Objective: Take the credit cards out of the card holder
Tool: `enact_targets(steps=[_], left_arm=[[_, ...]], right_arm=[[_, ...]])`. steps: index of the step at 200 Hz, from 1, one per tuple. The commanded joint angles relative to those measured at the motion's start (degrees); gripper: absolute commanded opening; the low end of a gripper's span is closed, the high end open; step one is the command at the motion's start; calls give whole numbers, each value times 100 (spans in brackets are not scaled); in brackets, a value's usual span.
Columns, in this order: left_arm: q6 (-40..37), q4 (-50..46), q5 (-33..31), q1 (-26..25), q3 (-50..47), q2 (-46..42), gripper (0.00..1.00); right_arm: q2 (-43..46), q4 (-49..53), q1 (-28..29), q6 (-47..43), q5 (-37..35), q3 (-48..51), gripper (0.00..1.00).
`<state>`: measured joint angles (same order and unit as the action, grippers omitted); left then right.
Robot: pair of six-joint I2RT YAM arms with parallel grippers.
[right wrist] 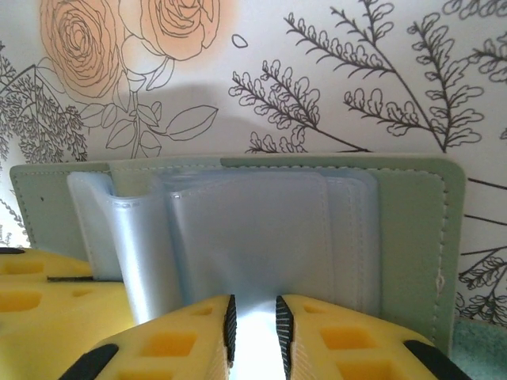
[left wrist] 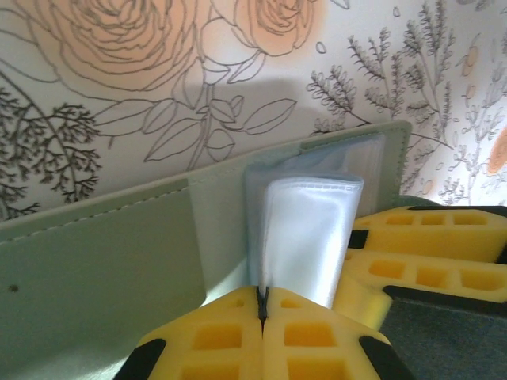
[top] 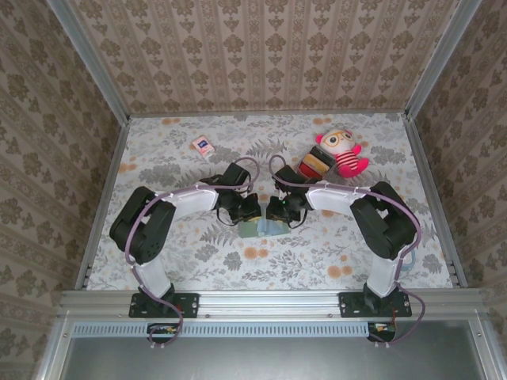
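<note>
Between the two wrists: the card holder (top: pixel 268 229) lies opened out flat on the tablecloth (top: pixel 317 257), both grippers down on it.
Left gripper (left wrist: pixel 261 305): clenched tight on a clear sleeve (left wrist: pixel 309 229), holding it raised off the green panel. I reckon that's to fan the pockets apart so something can be fished out.
Right gripper (right wrist: pixel 253 321): jaws part open around the inner pockets (right wrist: pixel 238 229), just beside the left's pinch; honestly can't tell if it's biting.
Cards: I can see no credit cards behind that milky plastic.
Surface: pale floral print with orange roses.
Beyond the holder: plush toy (top: pixel 342 153), stacked blocks (top: pixel 315 165) and a small packet (top: pixel 203 146), all well apart from it.
Room: beige patterned wallpaper (top: pixel 269 47) on three sides.
</note>
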<state>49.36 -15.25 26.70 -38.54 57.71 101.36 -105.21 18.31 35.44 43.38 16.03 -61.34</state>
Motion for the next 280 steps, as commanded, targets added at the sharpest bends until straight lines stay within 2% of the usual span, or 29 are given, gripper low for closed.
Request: enact_targets(steps=[1, 23, 50, 86, 112, 135, 167, 184, 215, 232, 249, 265, 280], left_arm=[[120, 406, 417, 29, -75, -86, 0], [31, 402, 527, 62, -70, -266, 0], [-208, 4, 352, 142, -45, -410, 0], [-611, -501, 160, 356, 5, -517, 0], [-791, -746, 115, 461, 123, -621, 30], [-991, -1195, -108, 490, 381, -834, 55], [-1208, -1708, -499, 730, 584, -1371, 78], [-1438, -2069, -1034, 919, 721, -1754, 87], [-2059, -2644, -2737, 1047, 934, -2593, 100], [-2387, -2722, -3481, 1116, 940, -2989, 100], [-2791, -2679, -4161, 1190, 843, -3345, 100], [-3221, -2415, -4799, 1200, 608, -3652, 100], [-3474, -2072, -5239, 1515, 330, -3843, 100]], right_arm=[[-131, -127, 15, 300, 349, 226, 25], [-144, -365, 16, 484, 556, 298, 26], [57, -346, -2, 513, 460, 280, 27], [730, -300, -68, 589, 258, 366, 36], [1270, -400, -145, 728, 164, 529, 41], [1817, -623, -202, 753, 161, 634, 50], [2510, -649, -423, 534, 15, 591, 61], [2984, -528, -608, 97, -249, 508, 67], [3656, -74, -1002, -866, -1039, 301, 76], [4037, 27, -1234, -1329, -1518, 287, 82], [4359, 142, -1430, -1772, -2151, 306, 99], [4555, 236, -1591, -2195, -2653, 314, 100], [4648, 315, -1715, -2485, -3169, 343, 100]])
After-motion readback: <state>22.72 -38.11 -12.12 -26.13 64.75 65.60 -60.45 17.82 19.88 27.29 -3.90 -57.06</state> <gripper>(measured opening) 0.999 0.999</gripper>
